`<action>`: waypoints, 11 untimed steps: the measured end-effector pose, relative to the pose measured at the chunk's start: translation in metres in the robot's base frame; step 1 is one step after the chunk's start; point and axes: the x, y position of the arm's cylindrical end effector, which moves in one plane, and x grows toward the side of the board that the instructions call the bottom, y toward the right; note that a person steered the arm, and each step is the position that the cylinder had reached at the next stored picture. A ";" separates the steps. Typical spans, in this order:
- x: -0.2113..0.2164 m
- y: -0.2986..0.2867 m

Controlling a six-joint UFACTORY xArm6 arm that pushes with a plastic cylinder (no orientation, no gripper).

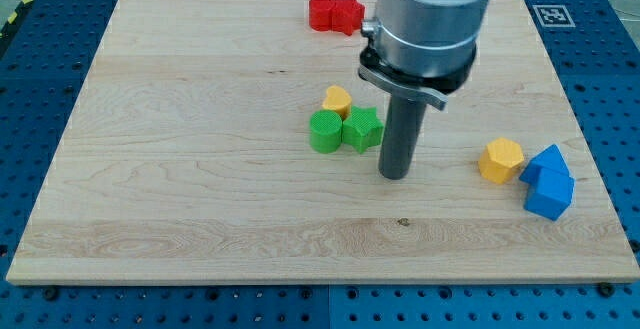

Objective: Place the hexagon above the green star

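The yellow hexagon (500, 159) lies at the view's right, touching a blue block (548, 181). The green star (362, 128) sits near the middle, touching a green round block (325, 131) on its left. A small yellow block (337, 100) sits just above those two. My tip (395, 174) rests on the board just to the right of and below the green star, well left of the hexagon.
Two red blocks (335, 13) lie together near the board's top edge. The wooden board (180, 149) lies on a blue perforated table. A marker tag (551, 14) sits at the top right corner.
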 end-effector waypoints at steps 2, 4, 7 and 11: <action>0.036 0.042; 0.043 0.078; 0.046 0.137; 0.000 0.113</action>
